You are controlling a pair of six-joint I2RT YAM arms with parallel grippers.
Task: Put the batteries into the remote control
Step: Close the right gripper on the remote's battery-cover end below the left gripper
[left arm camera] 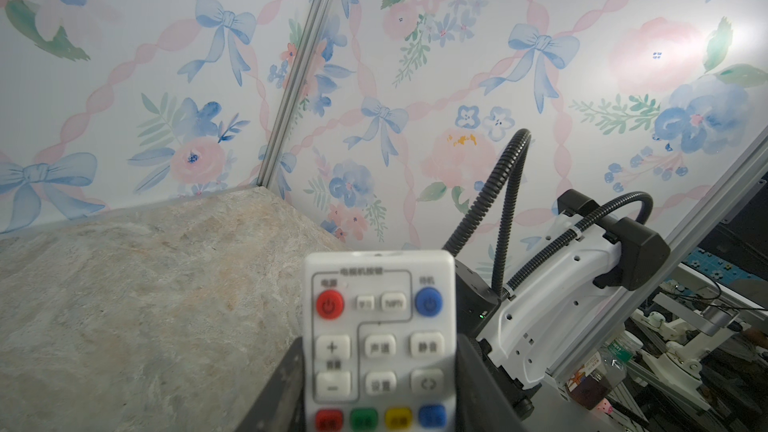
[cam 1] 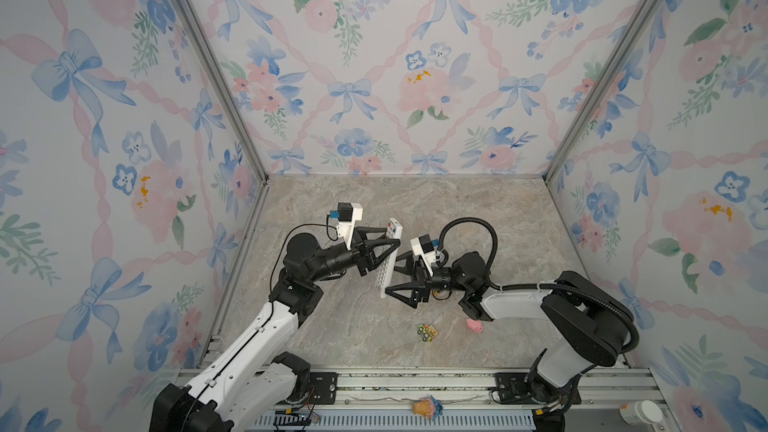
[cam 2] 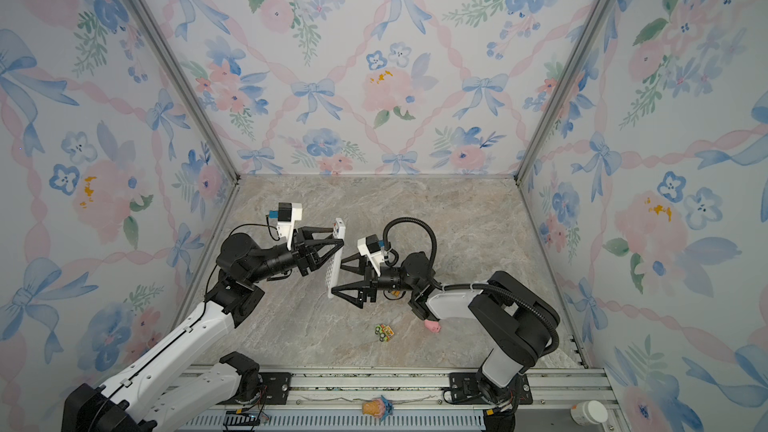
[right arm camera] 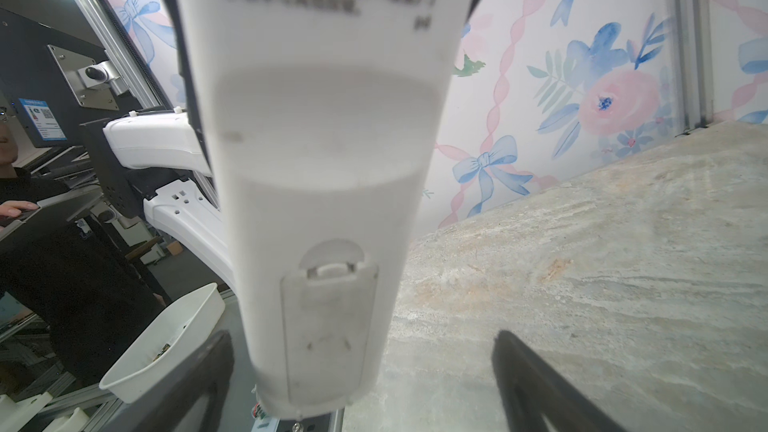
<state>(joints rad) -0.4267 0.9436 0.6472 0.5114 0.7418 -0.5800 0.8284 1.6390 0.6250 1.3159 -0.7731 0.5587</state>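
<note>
Remote control (right arm camera: 324,201) clamped in left tool (cam 1: 392,237) above desk (cam 1: 457,209), battery hatch (right arm camera: 328,326) closed; right tool (cam 1: 391,276) spread wide, holding nothing.

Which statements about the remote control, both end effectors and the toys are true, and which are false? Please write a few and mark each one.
1. The left end effector holds the remote control clear of the table. True.
2. The right end effector is shut on the remote control. False: it is open, facing the remote's back.
3. The battery cover on the remote's back is closed. True.
4. The toy car sits in the right end effector. False: it lies on the table near the pink pig.
</note>
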